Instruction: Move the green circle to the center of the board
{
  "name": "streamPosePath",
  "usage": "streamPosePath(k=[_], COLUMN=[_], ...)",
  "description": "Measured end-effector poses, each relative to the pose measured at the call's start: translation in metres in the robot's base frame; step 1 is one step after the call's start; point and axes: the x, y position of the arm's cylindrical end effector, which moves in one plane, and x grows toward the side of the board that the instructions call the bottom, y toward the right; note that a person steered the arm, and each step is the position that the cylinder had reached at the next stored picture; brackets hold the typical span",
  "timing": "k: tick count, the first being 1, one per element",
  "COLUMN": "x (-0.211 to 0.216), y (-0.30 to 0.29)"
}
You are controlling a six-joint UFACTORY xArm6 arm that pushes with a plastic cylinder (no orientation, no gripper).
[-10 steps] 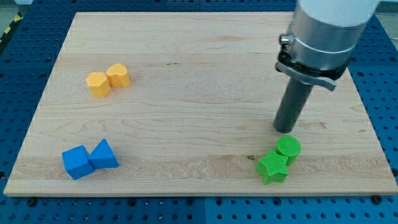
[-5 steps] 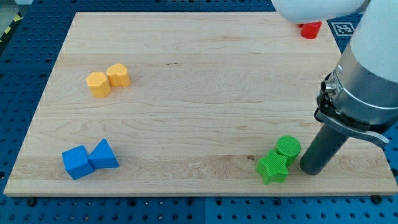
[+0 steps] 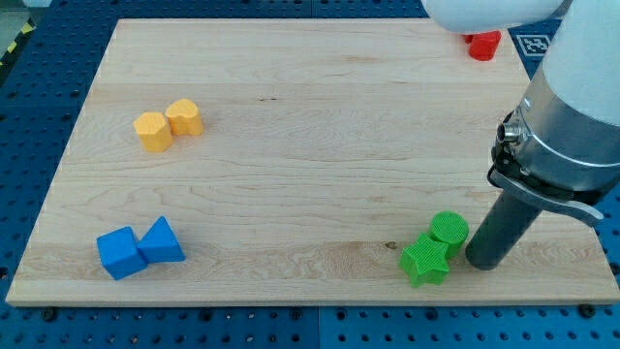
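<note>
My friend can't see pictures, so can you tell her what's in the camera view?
My tip sits just right of the green circle, which touches a green star, near the bottom right of a wooden board. Two yellow blocks sit at upper left, two blue blocks at lower left, and red blocks lie near the top right corner.

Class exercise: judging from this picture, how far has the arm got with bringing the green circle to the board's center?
Done: my tip sits just right of the green circle, about touching it. In hand: lining up a push towards the view's left and top. Left: the whole trip; the circle lies by the green star near the board's bottom right.
</note>
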Motion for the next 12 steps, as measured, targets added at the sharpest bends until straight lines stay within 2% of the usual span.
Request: streamPosePath(k=[7, 12], x=[-0.019, -0.023], y=[0.0, -0.043])
